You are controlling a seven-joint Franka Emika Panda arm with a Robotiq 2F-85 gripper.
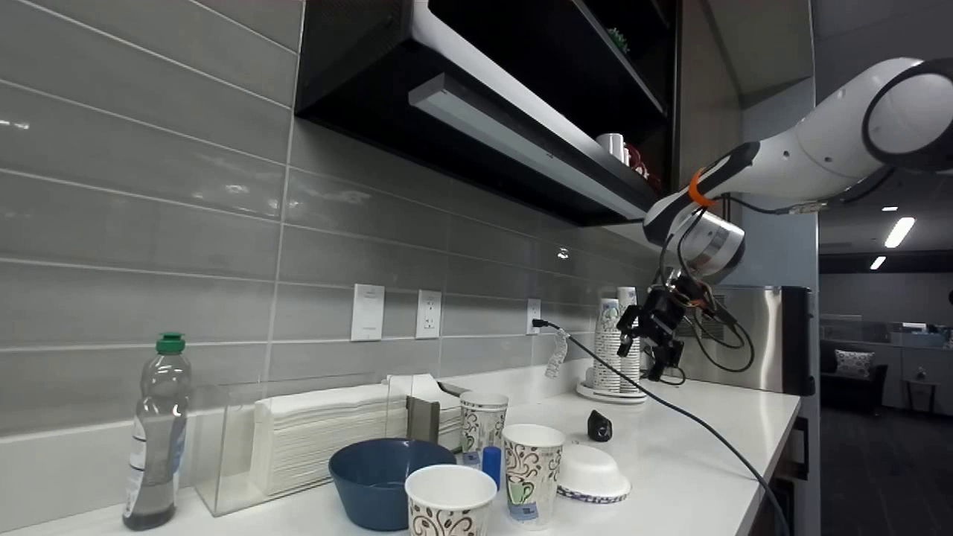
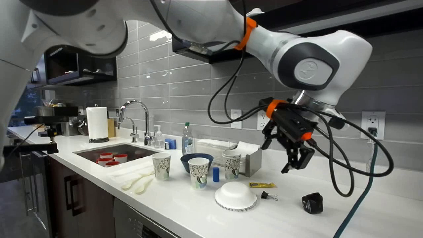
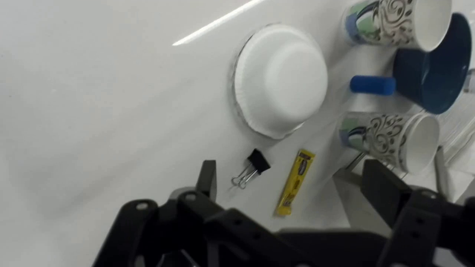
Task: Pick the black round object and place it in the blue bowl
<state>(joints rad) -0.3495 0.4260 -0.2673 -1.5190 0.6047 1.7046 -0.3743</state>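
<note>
Wrist view: claw [image 3: 291, 181] gapes wide, empty, above counter [image 3: 92, 92]; in both exterior views, arm [image 2: 211, 19] extends over counter, claw angled downward.

Both exterior views look obliquely across the counter [image 2: 284, 218]; the wrist view looks down.

Could read no lettering; made out only blurred print on the yellow stick packet [image 3: 293, 185] below the gripper [image 3: 291, 172] and an illegible label [image 1: 137, 467] on the dish-soap bottle [image 1: 160, 428] well apart from it.
</note>
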